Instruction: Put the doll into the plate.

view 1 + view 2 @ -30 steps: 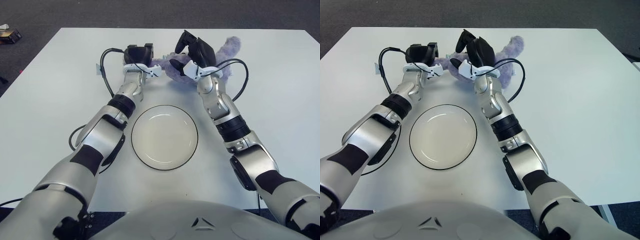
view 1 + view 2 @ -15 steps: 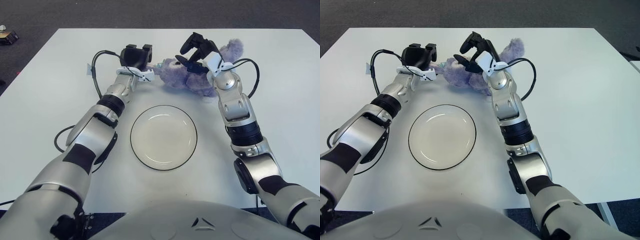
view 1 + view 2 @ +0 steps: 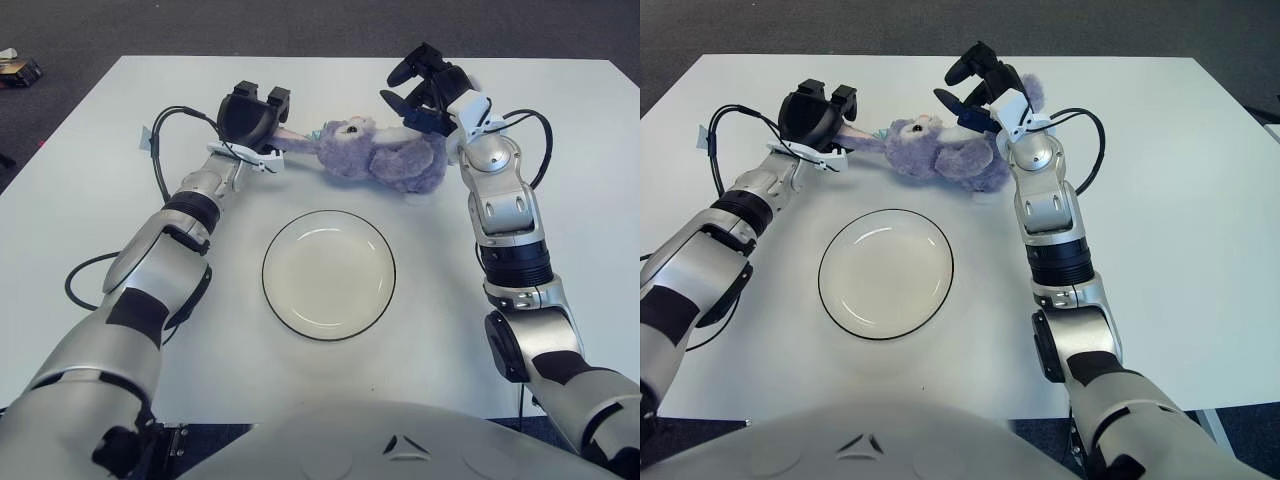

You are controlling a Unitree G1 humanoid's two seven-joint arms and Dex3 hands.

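Doll (image 3: 385, 160), purple plush, lies on its side on the white bench (image 3: 120, 260), at the far side beyond the plate (image 3: 329, 274); doll not in the plate, clearly apart from its rim; plate is white with a dark edge, sits at bench centre, nothing in it. Left robot hand (image 3: 252, 115) at the doll's left end, dark fingers curled over a thin limb of the doll that sticks out leftward; looks closed on it, though the contact point is partly hidden. Right robot hand (image 3: 428, 85) at the doll's far right end, above the body; fingers (image 3: 962, 70) spread and raised, nothing pinched between them; whether the palm touches the plush cannot be told. Black cables loop beside both wrists. Small dark object (image 3: 18, 68) on the grey floor (image 3: 100, 30) off the far left bench corner; too small to identify.
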